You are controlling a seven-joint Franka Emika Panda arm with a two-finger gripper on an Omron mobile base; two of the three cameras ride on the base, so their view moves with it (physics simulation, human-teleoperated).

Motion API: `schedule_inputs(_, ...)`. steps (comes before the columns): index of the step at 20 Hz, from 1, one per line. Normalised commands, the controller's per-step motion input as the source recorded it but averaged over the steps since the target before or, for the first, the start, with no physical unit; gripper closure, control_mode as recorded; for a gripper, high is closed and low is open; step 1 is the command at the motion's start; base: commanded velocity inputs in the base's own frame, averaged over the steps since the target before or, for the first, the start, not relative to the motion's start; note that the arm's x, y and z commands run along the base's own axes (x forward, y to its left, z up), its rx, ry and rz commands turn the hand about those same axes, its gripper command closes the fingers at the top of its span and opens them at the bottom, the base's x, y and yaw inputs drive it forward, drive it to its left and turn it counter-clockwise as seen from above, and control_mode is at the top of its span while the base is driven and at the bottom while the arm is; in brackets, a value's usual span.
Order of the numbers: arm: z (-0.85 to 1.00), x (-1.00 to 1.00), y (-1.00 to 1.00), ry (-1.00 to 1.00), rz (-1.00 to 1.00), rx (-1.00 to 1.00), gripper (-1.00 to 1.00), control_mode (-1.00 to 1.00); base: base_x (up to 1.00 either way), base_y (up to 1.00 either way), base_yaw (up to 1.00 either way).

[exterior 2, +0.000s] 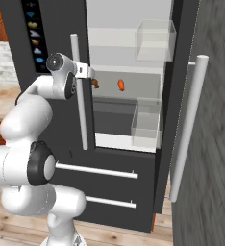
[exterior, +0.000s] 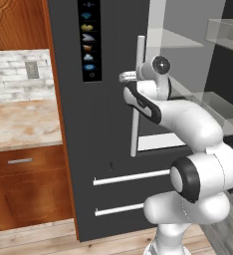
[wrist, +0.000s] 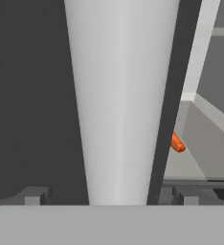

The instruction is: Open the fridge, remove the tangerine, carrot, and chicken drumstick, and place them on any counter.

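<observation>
A wall of whitish-grey brick tiles (exterior: pixel 11 74) runs at the back on the left, with a pale grey outlet plate (exterior: pixel 32 70) set into it; above it hangs a reddish-brown wooden upper cabinet (exterior: pixel 16 22) with a carved curved panel; below stand matching wooden lower cabinets (exterior: pixel 29 187) with short silver bar handles (exterior: pixel 20 161); the floor (exterior: pixel 34 241) is light wooden planks; on the far right rises a grey wall of wood-grain planks (exterior 2: pixel 215 144); the light is even and soft.

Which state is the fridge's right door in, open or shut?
Open. The fridge door is swung out, showing shelves, the carrot and clear bins inside.
</observation>
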Motion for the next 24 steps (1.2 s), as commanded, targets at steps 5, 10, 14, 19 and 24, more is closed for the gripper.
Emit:
schedule_inputs(5,0.0,0.15,0.0,0.04,0.0,0.0,1.0,-1.0,0.0,0.0,0.0)
schedule_inputs(10,0.0,-0.77,0.17,-0.11,0.0,0.0,1.0,-1.0,0.0,0.0,0.0)
schedule_inputs(14,0.0,-1.0,0.25,-0.18,0.0,0.0,1.0,-1.0,0.0,0.0,0.0)
schedule_inputs(19,0.0,-1.0,0.44,-0.18,0.0,0.0,1.0,-1.0,0.0,0.0,0.0)
schedule_inputs(24,0.36,-0.95,0.59,0.02,-0.02,0.01,1.0,-1.0,0.0,0.0,0.0)
